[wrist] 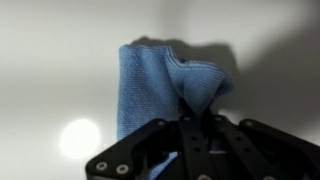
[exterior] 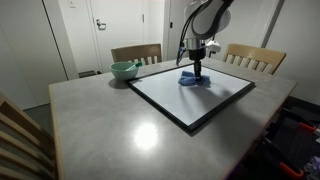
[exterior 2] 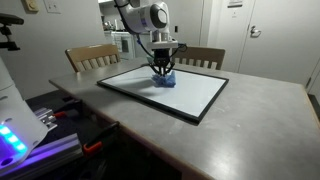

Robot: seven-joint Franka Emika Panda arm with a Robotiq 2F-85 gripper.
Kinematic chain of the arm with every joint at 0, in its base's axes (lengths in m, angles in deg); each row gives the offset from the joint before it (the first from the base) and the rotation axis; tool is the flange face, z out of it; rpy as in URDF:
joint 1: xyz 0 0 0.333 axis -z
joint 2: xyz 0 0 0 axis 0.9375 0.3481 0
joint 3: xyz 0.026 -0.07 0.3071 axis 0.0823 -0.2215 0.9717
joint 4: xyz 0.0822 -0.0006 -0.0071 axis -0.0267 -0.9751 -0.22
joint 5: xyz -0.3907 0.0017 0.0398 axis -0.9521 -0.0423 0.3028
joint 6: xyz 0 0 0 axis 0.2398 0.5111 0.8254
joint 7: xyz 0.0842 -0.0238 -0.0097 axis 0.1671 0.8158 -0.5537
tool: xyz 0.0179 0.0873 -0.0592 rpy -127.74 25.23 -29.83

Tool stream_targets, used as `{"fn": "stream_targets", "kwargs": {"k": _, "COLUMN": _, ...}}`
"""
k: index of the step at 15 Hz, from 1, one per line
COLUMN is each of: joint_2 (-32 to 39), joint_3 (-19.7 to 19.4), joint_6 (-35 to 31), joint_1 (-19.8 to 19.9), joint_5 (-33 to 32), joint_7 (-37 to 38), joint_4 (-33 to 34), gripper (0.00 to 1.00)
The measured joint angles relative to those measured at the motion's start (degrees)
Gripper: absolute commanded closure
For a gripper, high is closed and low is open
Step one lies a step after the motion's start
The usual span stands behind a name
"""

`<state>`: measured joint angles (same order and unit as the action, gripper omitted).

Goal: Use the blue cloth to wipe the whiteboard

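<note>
Nearest the wrist lens, the gripper was observed with its black jaws drawn together on a raised, bunched fold of the blue cloth. The claw was accordingly recorded as pinching the cloth. Below that fold the cloth was seen spread on the whiteboard, smooth on one side and creased toward the pinch. A round patch of glare was noted on the board surface, just beside the cloth.

In both exterior views the arm was seen reaching down from above the far edge of the worktop, with the gripper held upright and pointed straight down. The cloth was found directly beneath it, in contact with the board.

The whiteboard, black-framed, was found lying flat on the table, set askew to the worktop edges and nearer the far edge than the near one. The cloth was located near the middle of the board, away from its corners.

A green bowl was recorded in an exterior view at the far edge of the worktop, just beside a corner of the board and well apart from the cloth. Two wooden chairs were noted drawn up along the far edge. A slatted chair back was seen at the near corner of the worktop.
</note>
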<state>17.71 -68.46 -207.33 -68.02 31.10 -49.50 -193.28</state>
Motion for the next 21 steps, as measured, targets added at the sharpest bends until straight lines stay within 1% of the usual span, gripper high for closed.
{"fn": "stream_targets", "kwargs": {"k": 3, "joint_2": 0.9, "joint_3": 2.19, "joint_6": -0.01, "joint_1": -1.33, "joint_5": -1.15, "joint_7": -0.53, "joint_4": 1.72, "gripper": 0.97}}
{"fn": "stream_targets", "kwargs": {"k": 6, "joint_2": 2.96, "joint_3": 4.14, "joint_6": 0.03, "joint_1": -3.86, "joint_5": -2.71, "joint_7": -1.42, "joint_4": 5.11, "gripper": 0.97}}
{"fn": "stream_targets", "kwargs": {"k": 9, "joint_2": 5.66, "joint_3": 4.57, "joint_6": 0.11, "joint_1": -5.6, "joint_5": -4.21, "joint_7": -2.95, "joint_4": 9.51, "gripper": 0.97}}
{"fn": "stream_targets", "kwargs": {"k": 11, "joint_2": 7.34, "joint_3": 4.56, "joint_6": 0.2, "joint_1": -5.8, "joint_5": -4.98, "joint_7": -3.94, "joint_4": 12.31, "gripper": 0.97}}
{"fn": "stream_targets", "kwargs": {"k": 14, "joint_2": 9.66, "joint_3": 3.76, "joint_6": 0.42, "joint_1": -5.69, "joint_5": -5.2, "joint_7": -4.94, "joint_4": 16.36, "gripper": 0.97}}
{"fn": "stream_targets", "kwargs": {"k": 17, "joint_2": 11.28, "joint_3": 2.06, "joint_6": 0.49, "joint_1": -5.43, "joint_5": -5.3, "joint_7": -5.06, "joint_4": 19.19, "gripper": 0.97}}
{"fn": "stream_targets", "kwargs": {"k": 21, "joint_2": 11.87, "joint_3": -0.59, "joint_6": 0.49, "joint_1": -4.39, "joint_5": -5.38, "joint_7": -5.04, "joint_4": 20.06, "gripper": 0.97}}
